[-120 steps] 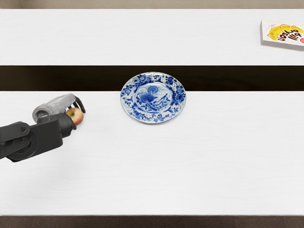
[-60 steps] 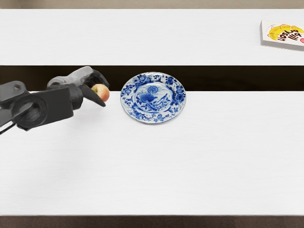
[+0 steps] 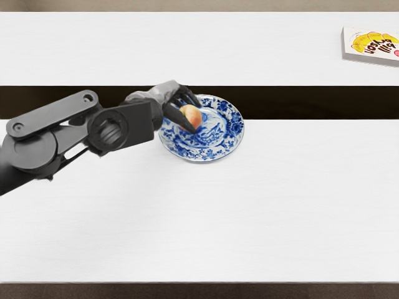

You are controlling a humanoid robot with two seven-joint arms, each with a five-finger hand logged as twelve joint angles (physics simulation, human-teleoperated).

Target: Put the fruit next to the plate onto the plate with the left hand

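Note:
A blue-and-white patterned plate [image 3: 224, 134] lies at the back edge of the near table, about the middle of the head view. My left hand [image 3: 182, 107] reaches in from the left and is over the plate's left half. Its dark fingers are curled around a small red-and-yellow fruit [image 3: 192, 116], which is held above the plate's pattern. Whether the fruit touches the plate I cannot tell. The hand and forearm hide the plate's left rim. The right arm does not show.
A dark gap [image 3: 299, 103] separates the near table from a second white table behind it. A flat box with yellow and red print [image 3: 370, 45] lies at the far right on that back table.
My left hand has carried the fruit to the right, from the table's left side, past the plate's left rim, to a spot over the plate. The plate has not moved.

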